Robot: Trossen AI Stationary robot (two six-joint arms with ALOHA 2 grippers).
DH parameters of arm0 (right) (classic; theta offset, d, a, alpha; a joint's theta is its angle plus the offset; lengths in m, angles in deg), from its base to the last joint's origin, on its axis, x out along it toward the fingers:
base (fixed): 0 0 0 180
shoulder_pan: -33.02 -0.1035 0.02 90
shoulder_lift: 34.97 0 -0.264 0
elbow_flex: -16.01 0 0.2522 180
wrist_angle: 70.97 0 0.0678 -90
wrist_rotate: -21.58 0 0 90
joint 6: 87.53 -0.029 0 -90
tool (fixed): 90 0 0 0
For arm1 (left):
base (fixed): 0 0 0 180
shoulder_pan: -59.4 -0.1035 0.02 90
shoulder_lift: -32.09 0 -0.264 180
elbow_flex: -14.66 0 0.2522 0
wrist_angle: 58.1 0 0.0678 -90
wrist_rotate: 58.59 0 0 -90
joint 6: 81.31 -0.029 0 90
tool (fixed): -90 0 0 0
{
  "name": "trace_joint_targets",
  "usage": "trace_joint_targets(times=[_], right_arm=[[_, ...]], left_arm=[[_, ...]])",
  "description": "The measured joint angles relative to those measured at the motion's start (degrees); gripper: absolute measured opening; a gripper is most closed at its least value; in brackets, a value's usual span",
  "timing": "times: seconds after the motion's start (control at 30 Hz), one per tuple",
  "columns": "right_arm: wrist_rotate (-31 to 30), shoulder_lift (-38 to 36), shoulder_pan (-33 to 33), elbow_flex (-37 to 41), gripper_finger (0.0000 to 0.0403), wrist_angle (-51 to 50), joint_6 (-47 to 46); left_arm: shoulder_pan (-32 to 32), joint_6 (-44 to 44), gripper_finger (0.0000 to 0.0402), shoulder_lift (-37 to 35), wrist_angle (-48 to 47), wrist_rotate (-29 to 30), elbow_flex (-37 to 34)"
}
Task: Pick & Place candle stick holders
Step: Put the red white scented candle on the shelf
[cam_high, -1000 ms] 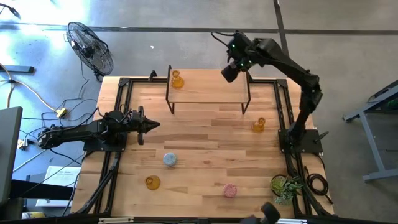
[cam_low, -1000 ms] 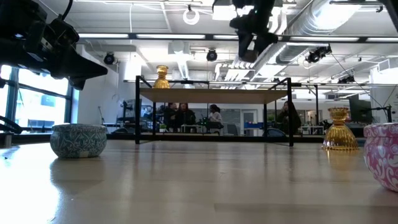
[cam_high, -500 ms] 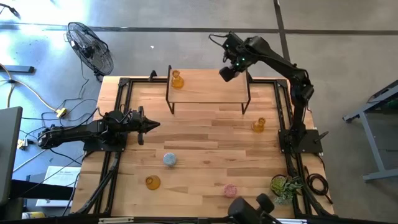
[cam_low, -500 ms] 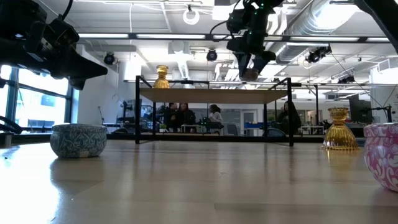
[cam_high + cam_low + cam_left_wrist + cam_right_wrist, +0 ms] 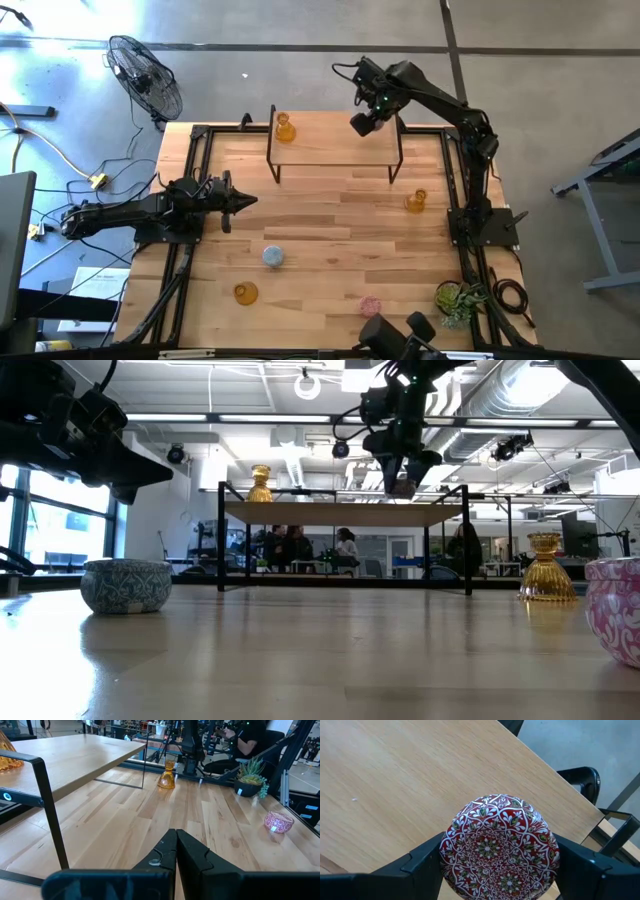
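Observation:
My right gripper [image 5: 362,124] is above the right part of the raised wooden shelf [image 5: 335,150], shut on a round red-and-white patterned holder [image 5: 499,845]. It also shows in the low view [image 5: 403,485], just above the shelf top. An amber holder [image 5: 285,128] stands on the shelf's left end. On the table stand an amber holder [image 5: 416,201] at the right, a pale blue one [image 5: 273,257], another amber one [image 5: 245,293] and a pink one [image 5: 371,305]. My left gripper [image 5: 247,200] is shut and empty over the table's left side. My right gripper pinches the patterned holder by two opposite sides [image 5: 447,855] between its two fingers [image 5: 420,865]. The fingers come from above, pointing down. The holder is lifted clear, a little above the shelf top.
A green potted plant [image 5: 458,300] stands at the near right corner. Black frame rails [image 5: 190,190] run along the table's left and right sides. A dark shape [image 5: 395,335] shows at the near edge. A fan [image 5: 145,75] stands on the floor beyond the far left corner.
My right gripper has gone down toward the shelf top and a little toward the table's left edge, still shut on the patterned holder. The dark shape at the near edge has shifted toward the left.

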Motion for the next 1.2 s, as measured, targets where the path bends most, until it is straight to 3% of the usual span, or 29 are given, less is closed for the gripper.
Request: trace_joint_targets(times=[0.43,0.6,1.2], right_arm=[[2.31,0.00,-0.02,1.80,0.0290,-1.22,0.00],[-1.63,0.13,-0.02,5.41,0.0290,-0.18,1.27],[0.24,0.11,0.04,6.03,0.0292,2.07,1.14]], left_arm=[[0.01,0.00,0.0003,0.00,0.00,0.00,0.00],[0.00,-0.01,0.0003,0.02,0.01,0.00,0.00],[0.01,-0.01,0.0003,0.00,0.02,0.00,0.00]])
